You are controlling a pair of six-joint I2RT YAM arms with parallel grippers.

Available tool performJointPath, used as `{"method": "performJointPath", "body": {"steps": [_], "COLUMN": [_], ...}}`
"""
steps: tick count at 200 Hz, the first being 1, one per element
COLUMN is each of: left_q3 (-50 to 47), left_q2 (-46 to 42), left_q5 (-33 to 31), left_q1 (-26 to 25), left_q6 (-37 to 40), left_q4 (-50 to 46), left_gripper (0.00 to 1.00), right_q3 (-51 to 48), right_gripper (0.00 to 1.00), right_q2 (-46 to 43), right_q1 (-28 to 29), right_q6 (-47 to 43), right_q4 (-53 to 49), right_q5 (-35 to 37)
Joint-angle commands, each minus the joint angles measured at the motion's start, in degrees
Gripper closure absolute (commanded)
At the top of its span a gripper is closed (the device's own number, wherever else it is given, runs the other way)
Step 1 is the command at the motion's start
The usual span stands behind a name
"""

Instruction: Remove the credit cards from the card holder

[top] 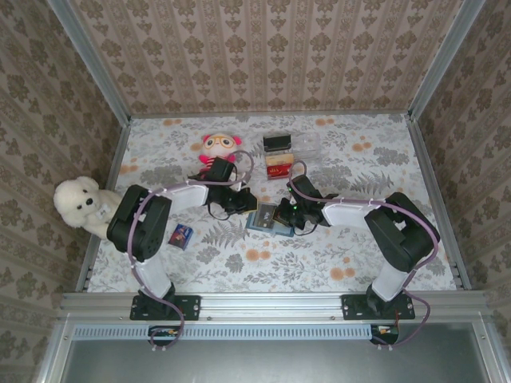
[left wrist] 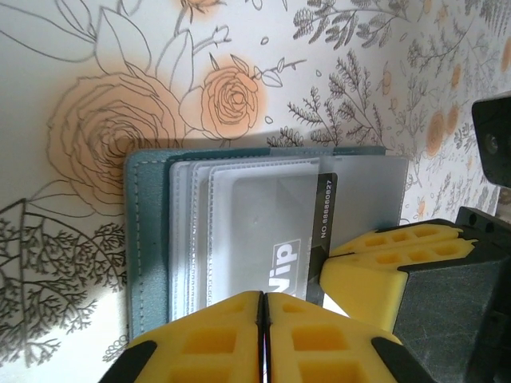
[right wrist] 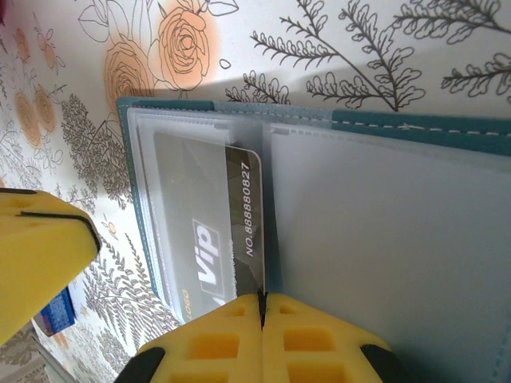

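Clenched and yellow, the right gripper (right wrist: 262,302) presses a dark card (right wrist: 209,239) partly out of the open teal holder (right wrist: 415,126) mid-table, the left gripper (left wrist: 264,299) likewise clenched, hovering beside its edge; if the right one slips, the holder probably drags along.

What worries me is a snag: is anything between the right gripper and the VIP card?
Nothing visible: the right gripper is shut on the VIP card's bare edge, outside the card holder's clear sleeve.
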Motion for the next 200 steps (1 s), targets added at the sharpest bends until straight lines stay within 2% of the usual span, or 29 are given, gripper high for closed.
{"method": "performJointPath", "body": {"steps": [1,80,111,158,200], "left_q3": [2.47,4.07,2.94,2.26,1.86], "left_q2": [2.76,5.17,5.34,5.72,6.07], "left_q5": [1.12,-6.86,-7.06,-6.61,-6.28], "left_q1": [-1.26,-2.09,-2.09,-2.09,-2.17], "left_q6": [1.67,2.05,1.96,1.96,1.79], "left_q4": [-2.58,-9.03,-8.57,-8.03,-7.62], "left_gripper": [0.91,0.96,0.97,0.97,0.97], "right_q3": [-0.49,-0.71,-1.08,-0.64,-0.68], "right_gripper": [0.94,0.94,0.94,0.80,0.79], "right_q2": [1.08,0.46,1.44,3.92,5.63], "right_q1": [-0.40,-0.76,-0.75,-0.58,-0.59], "right_q6": [-0.29,0.55,1.34,2.01,2.05], "right_q4": [-1.62,-1.25,2.33,3.85,5.97], "right_q5": [0.40,0.88,-0.80,-1.76,-3.68]}}
